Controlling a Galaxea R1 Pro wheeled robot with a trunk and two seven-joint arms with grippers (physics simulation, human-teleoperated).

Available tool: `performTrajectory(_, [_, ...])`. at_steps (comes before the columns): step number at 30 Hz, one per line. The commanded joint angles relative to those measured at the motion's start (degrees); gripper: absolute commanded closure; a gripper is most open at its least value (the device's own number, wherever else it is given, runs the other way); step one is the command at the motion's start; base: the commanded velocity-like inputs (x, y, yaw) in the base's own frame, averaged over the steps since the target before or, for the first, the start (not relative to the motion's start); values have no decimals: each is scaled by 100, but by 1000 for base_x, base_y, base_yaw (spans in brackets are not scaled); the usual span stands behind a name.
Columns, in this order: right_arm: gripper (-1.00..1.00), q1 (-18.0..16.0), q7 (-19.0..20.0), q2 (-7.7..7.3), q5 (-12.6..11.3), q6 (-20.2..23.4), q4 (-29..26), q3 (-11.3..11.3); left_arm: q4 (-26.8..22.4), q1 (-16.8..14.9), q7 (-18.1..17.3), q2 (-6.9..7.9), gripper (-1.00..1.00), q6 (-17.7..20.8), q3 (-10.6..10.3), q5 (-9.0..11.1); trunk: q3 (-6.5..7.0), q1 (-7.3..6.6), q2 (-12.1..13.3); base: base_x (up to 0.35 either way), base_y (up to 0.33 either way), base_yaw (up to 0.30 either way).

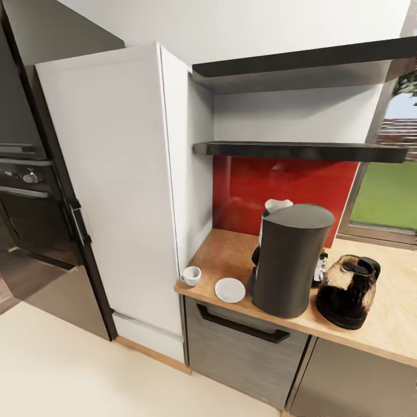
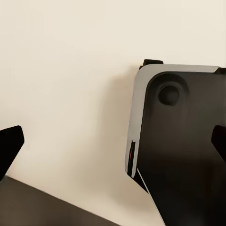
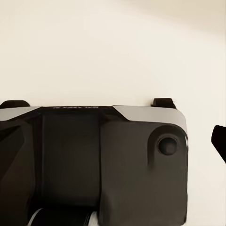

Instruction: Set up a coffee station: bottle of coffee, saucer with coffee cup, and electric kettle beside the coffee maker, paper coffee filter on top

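On the wooden countertop (image 1: 231, 255) stands the dark grey coffee maker (image 1: 289, 260). A white coffee cup (image 1: 191, 275) sits at the counter's left corner, with the white saucer (image 1: 230, 289) empty beside it, a little apart. The dark glass electric kettle (image 1: 349, 291) stands right of the coffee maker. Behind the maker's top a white thing (image 1: 277, 205) peeks out; what it is I cannot tell. A small item (image 1: 320, 268) is half hidden between maker and kettle. My left gripper (image 2: 113, 143) hangs open over the floor. My right gripper (image 3: 113, 141) is open too, one fingertip (image 3: 219, 141) showing.
Two black wall shelves (image 1: 301, 152) hang above the counter and a red backsplash (image 1: 249, 188). A tall white cabinet (image 1: 110, 191) stands left of it, then a black oven (image 1: 35, 208). A drawer handle (image 1: 240, 327) is below. The robot's dark base (image 2: 183, 150) shows under both wrists on cream floor.
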Motion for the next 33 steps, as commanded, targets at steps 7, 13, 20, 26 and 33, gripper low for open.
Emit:
performTrajectory(7, [-100,2,12,1,40,34,-11,-46,4,0,-24,-1,-100,-18,49,-44,-2,3,-4,46,291,-262])
performTrajectory(13, [-100,1,12,-1,40,34,-11,-46,7,3,-24,0,-100,-18,49,-44,-2,3,-4,2,209,-265])
performTrajectory(20, [-100,-1,12,1,40,34,-11,-46,12,4,-24,1,-100,-18,49,-44,-2,3,-4,0,34,-265])
performTrajectory(26, [-100,2,6,2,40,34,-11,-46,9,5,-24,5,-100,-18,49,-44,-2,3,-4,0,2,-265])
performTrajectory(33, [-100,2,9,0,40,34,-11,-46,12,5,-24,9,-100,-18,52,-44,-2,3,-4,-28,29,-265])
